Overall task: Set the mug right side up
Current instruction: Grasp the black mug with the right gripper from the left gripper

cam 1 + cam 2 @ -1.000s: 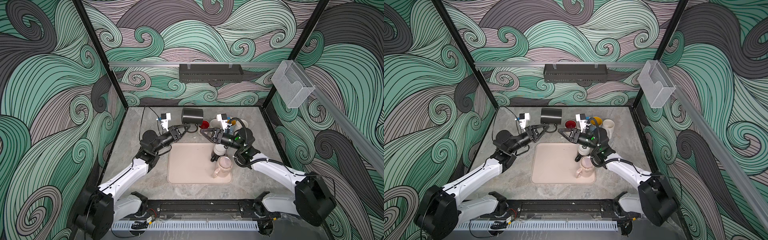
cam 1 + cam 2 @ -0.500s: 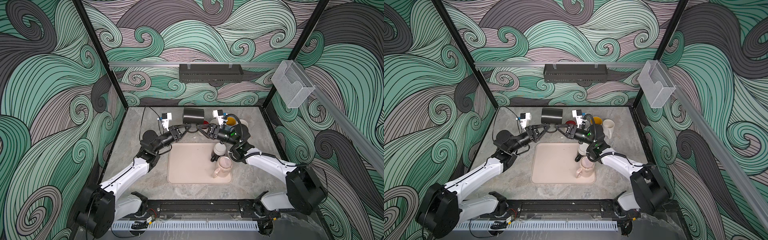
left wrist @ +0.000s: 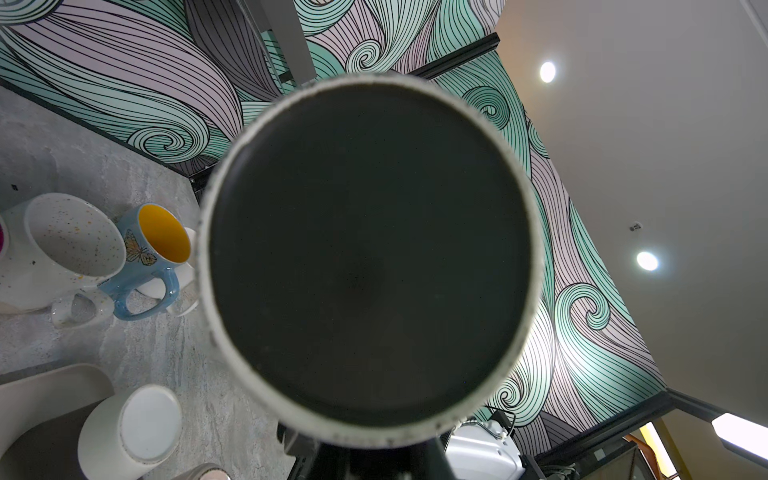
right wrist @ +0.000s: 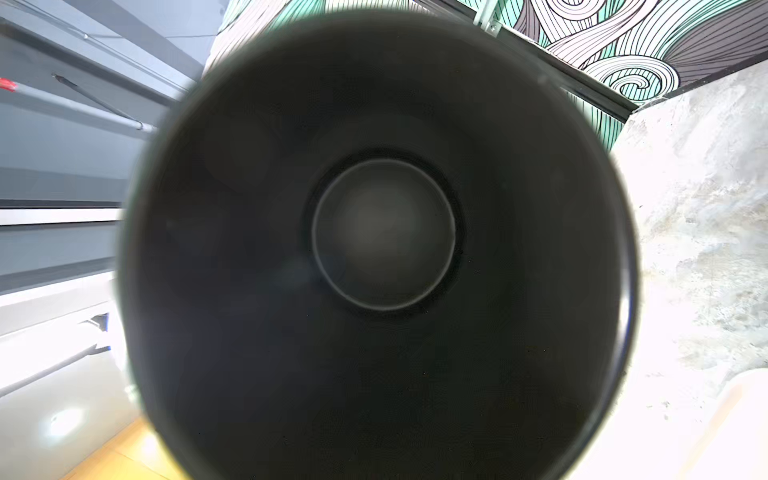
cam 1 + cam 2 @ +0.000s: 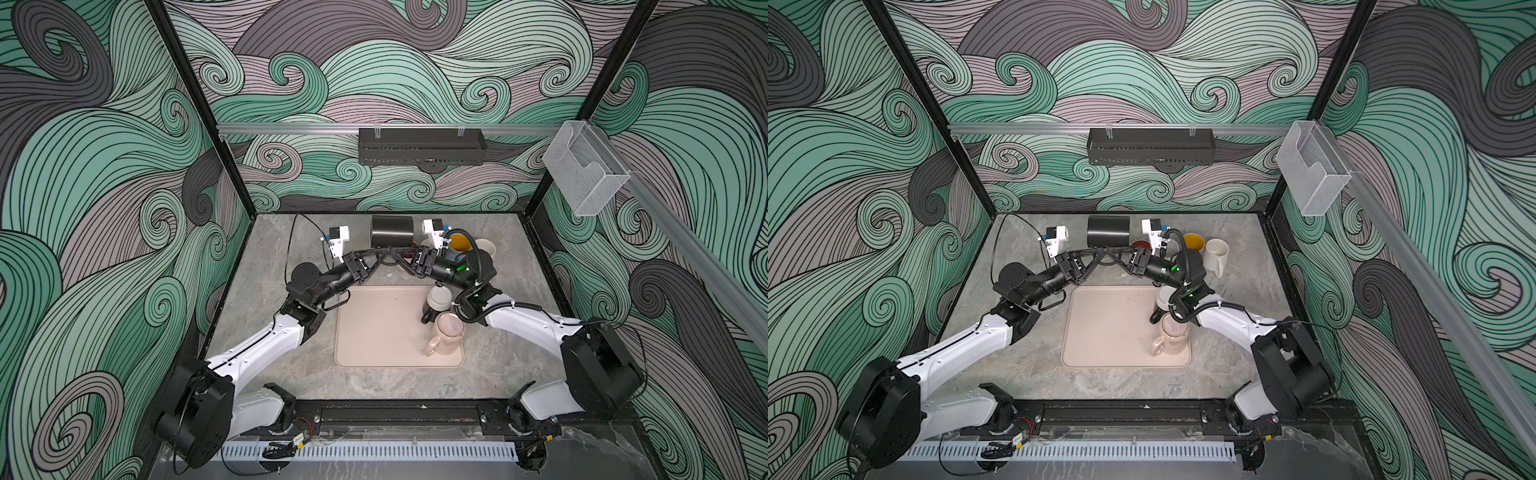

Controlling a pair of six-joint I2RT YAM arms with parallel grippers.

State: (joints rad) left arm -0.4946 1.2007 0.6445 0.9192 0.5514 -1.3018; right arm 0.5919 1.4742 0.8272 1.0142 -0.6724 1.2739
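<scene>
Both top views: the black mug is held on its side in the air, well above the table, base toward the left arm and mouth toward the right.

We list the left gripper as pinched narrow at the mug's near side. The right gripper is just beside it, and we cannot tell its width.

The tan tray in front carries a bottom-up white mug and a pink mug.

Left wrist: the mug's dark, pale-ringed base fills the middle. A speckled mug and a blue mug stand on the table beside it.

Right wrist: we look straight into the mug's black mouth, which hides the pincer.
</scene>
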